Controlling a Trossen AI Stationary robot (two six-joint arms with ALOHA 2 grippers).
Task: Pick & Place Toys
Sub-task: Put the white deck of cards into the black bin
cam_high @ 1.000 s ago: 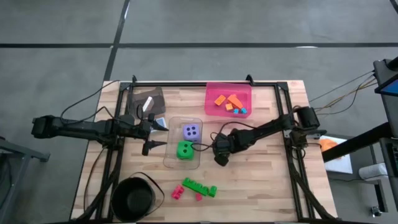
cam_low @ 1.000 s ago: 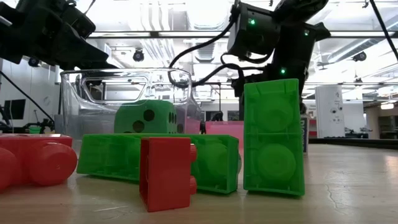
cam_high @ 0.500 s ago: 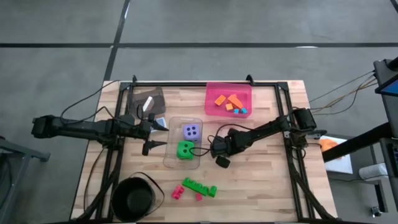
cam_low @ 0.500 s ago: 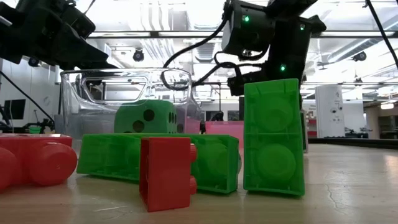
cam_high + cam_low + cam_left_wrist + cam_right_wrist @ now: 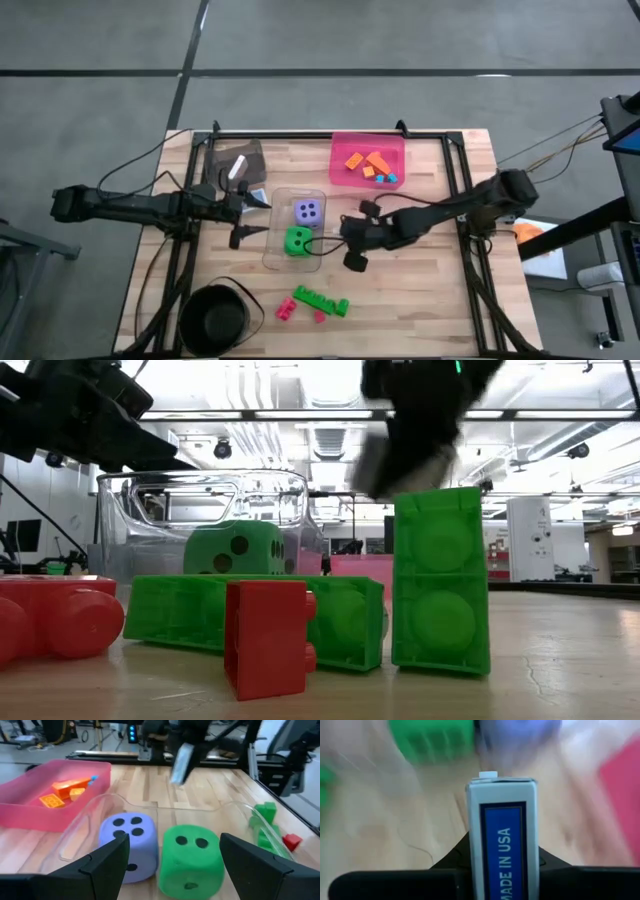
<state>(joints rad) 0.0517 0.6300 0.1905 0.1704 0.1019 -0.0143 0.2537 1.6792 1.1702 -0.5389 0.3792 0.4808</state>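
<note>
Right claw [image 5: 352, 258] clamped; left claw [image 5: 243, 218] apparently spread.

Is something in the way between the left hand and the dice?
Only the clear bin's wall. The open left hand hangs beside the bin, above its rim. The purple die and green die sit inside, and nothing covers them.

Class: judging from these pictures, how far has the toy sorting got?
Done: purple die and green die sit in the clear bin; orange bricks in the pink bin. In hand: the right end effector grips a small box. Left: green bricks and red pieces on the table.
</note>
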